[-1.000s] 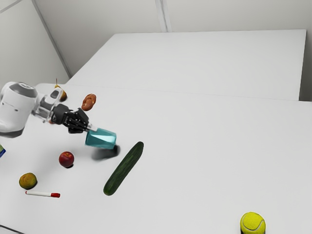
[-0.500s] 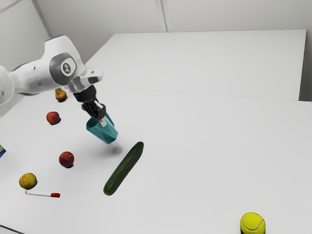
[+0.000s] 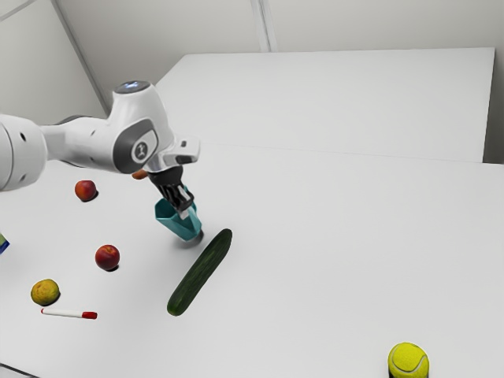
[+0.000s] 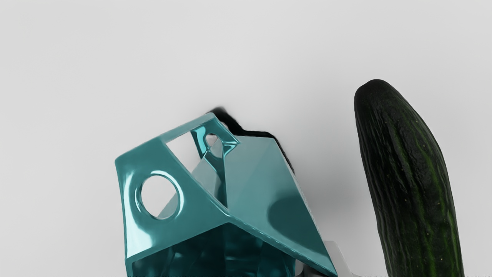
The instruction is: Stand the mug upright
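In the exterior view my gripper [image 3: 186, 209] points down and is shut on the teal mug [image 3: 178, 224], at its wall near the rim. The mug leans, with its mouth toward the exterior view's upper left and its base low, close over its shadow; whether the base touches the table I cannot tell. The wrist view has the faceted mug [image 4: 265, 169] with its holed handle side and part of its dark inside facing the camera. Beside the mug's wall, a pale fingertip [image 4: 337, 257] of my gripper shows; the other is hidden by the mug.
A dark green cucumber [image 3: 200, 272] [image 4: 411, 173] lies close beside the mug. Toward the exterior view's left are a red fruit [image 3: 107, 257], a peach-like fruit [image 3: 86, 190], a yellowish-green fruit [image 3: 45, 292] and a marker [image 3: 67, 313]. A tennis ball [image 3: 409, 361] rests farther off.
The hand has swung from nearly level to pointing down, turning the held mug from lying sideways to a lean with its mouth raised. Lately both moved lower and toward the exterior view's right.
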`<action>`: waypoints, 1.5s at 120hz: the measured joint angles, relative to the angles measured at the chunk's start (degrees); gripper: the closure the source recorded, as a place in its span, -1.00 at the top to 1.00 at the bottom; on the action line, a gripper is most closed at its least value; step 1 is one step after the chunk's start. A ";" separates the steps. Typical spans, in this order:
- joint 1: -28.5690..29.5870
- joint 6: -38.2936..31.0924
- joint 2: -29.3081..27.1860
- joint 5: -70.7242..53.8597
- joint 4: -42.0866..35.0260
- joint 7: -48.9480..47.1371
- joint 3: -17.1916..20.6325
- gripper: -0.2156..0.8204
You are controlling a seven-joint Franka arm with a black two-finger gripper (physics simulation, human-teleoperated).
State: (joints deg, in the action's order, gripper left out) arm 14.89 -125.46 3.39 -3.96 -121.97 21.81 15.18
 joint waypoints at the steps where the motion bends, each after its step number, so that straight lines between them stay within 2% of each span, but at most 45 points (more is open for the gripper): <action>1: -0.03 0.09 0.01 -0.10 -0.01 -0.06 0.04 -0.93; 52: -0.06 7.50 0.50 -0.75 0.04 -1.75 0.29 -0.89; 64: -0.14 8.19 0.63 -0.48 0.04 -1.90 0.29 -0.65; 84: 0.21 8.79 0.81 -0.13 0.16 -2.08 0.27 -0.04; 96: 0.13 9.05 0.43 0.23 0.76 -2.14 0.32 0.20; 117: -0.93 13.33 0.31 3.55 8.64 -2.24 0.06 0.41; 147: -0.12 21.41 0.78 5.30 24.55 -3.15 -0.65 0.53; 163: -3.40 25.99 0.93 5.05 31.53 -4.22 -3.94 0.56; 180: -6.10 29.10 1.74 4.93 35.08 -5.12 -6.30 0.57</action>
State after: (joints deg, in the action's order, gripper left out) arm 8.79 -96.35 5.13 0.97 -86.88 16.69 8.88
